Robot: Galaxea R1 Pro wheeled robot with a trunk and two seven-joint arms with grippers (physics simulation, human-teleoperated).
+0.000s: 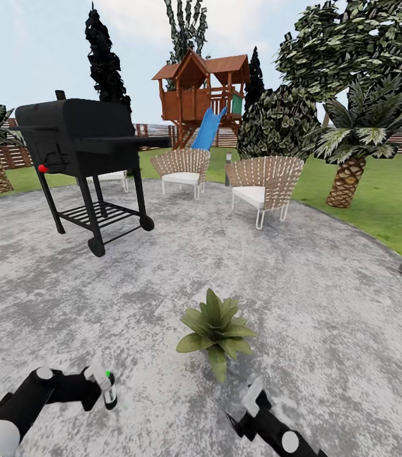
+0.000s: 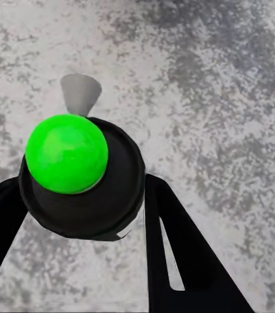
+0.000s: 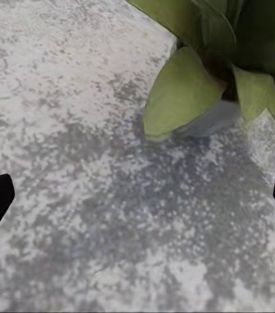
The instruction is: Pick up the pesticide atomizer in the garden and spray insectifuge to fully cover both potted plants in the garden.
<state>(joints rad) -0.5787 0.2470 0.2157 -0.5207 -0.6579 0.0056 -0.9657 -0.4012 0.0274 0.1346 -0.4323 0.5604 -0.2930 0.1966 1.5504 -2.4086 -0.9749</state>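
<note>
On mottled grey patio (image 1: 328, 304), near centre: broad-leaved green potted plant (image 1: 217, 329). L gripper (image 2: 79, 215) pinching green-topped dark atomizer bottle (image 2: 79, 176); R gripper (image 3: 137, 202) spread wide.

The patio (image 1: 328, 317) under both claws is showing a rough, mottled grey stone finish. Between the left claw's (image 2: 79, 215) matt black fingers (image 2: 176, 254), the pesticide atomizer (image 2: 79, 176) is showing a smooth black plastic-looking body with a glossy green cap. Just ahead of the right claw (image 3: 137, 195), the potted plant (image 3: 183, 91) is displaying smooth, matt green leaves over a plain grey pot. Far beyond the left claw, the grill (image 1: 77, 136) is looking like matt black metal, and the chairs (image 1: 264, 181) are showing woven wicker.
</note>
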